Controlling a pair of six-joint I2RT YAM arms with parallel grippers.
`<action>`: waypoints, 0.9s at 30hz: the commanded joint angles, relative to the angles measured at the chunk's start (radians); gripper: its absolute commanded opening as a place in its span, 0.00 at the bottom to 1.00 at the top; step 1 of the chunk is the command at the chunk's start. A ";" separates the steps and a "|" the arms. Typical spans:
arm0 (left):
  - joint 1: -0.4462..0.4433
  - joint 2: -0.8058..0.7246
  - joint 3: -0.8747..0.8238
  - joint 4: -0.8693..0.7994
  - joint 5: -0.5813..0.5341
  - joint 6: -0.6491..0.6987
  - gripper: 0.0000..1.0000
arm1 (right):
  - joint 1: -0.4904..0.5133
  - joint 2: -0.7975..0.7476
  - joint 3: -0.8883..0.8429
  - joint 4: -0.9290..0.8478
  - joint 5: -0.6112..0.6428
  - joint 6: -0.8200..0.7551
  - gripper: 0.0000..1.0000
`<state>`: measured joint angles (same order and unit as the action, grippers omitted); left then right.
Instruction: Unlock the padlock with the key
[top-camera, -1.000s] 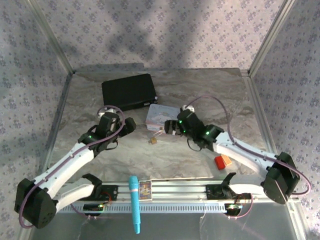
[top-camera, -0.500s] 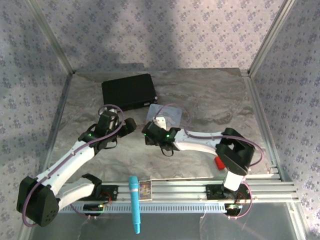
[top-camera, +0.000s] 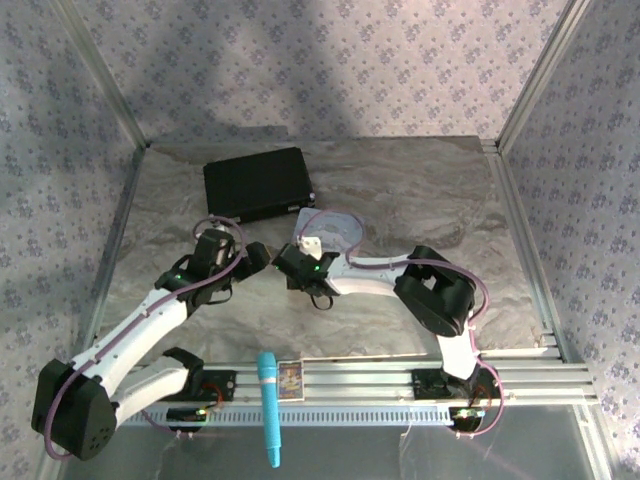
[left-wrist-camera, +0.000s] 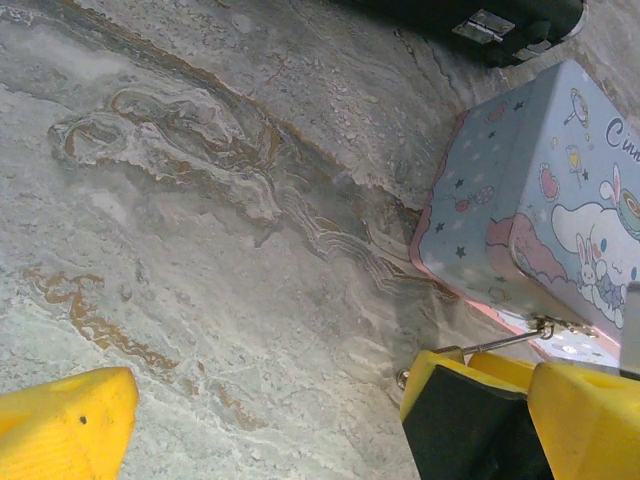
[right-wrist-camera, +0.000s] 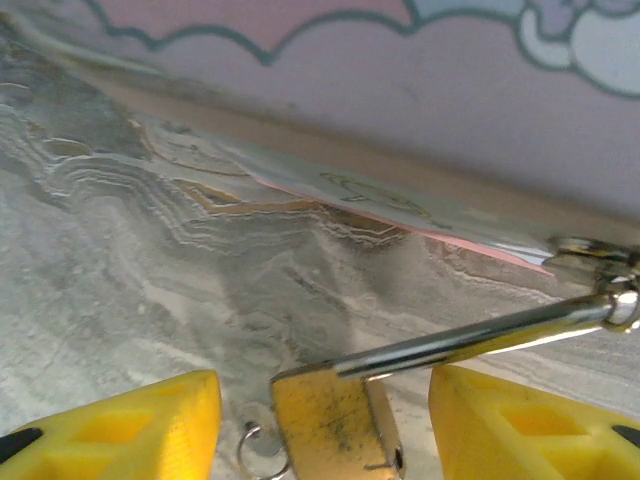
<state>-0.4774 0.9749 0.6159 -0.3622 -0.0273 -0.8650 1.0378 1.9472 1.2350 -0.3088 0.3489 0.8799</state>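
Ok so both arms are bunched up mid-table, right at the near left corner of the pale blue cartoon tin (top-camera: 336, 228). In the top view the left gripper (top-camera: 256, 258) and right gripper (top-camera: 292, 265) point at each other, just about nose to nose.

The padlock (right-wrist-camera: 330, 420) sits on the marble-look table (top-camera: 420, 180), between the right gripper's yellow fingers (right-wrist-camera: 120, 420). There's a visible gap on each side of the brass body, so the jaws are spread around it and not pinching it. Its thin shackle (right-wrist-camera: 470, 340) runs out flat to the right and ends at a little silvery clasp (right-wrist-camera: 595, 255) on the tin's bottom edge. A small wire ring (right-wrist-camera: 262, 455) lies at the lock's lower left corner (too tiny to read more off it).

The left wrist view shows the same rod-like shackle reaching the tin's clasp. The left gripper's own fingers (left-wrist-camera: 60, 420) sit far apart at the frame edges, wide open and holding nothing.

Other stuff: a black box (top-camera: 258, 182) behind the tin, and a turquoise pen-shaped thing (top-camera: 268, 405) across the front rail.
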 joint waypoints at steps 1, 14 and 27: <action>0.007 -0.018 -0.013 0.024 0.017 -0.018 1.00 | -0.014 0.026 0.012 -0.016 -0.001 0.031 0.58; 0.007 0.005 -0.004 0.041 0.024 -0.032 1.00 | 0.001 0.024 -0.026 -0.064 -0.014 0.012 0.37; -0.171 0.095 0.139 0.016 -0.165 0.282 1.00 | -0.011 -0.175 -0.291 0.081 -0.078 -0.014 0.32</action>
<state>-0.6006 1.0439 0.6552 -0.3374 -0.0925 -0.7612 1.0313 1.8187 1.0229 -0.2119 0.3210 0.8787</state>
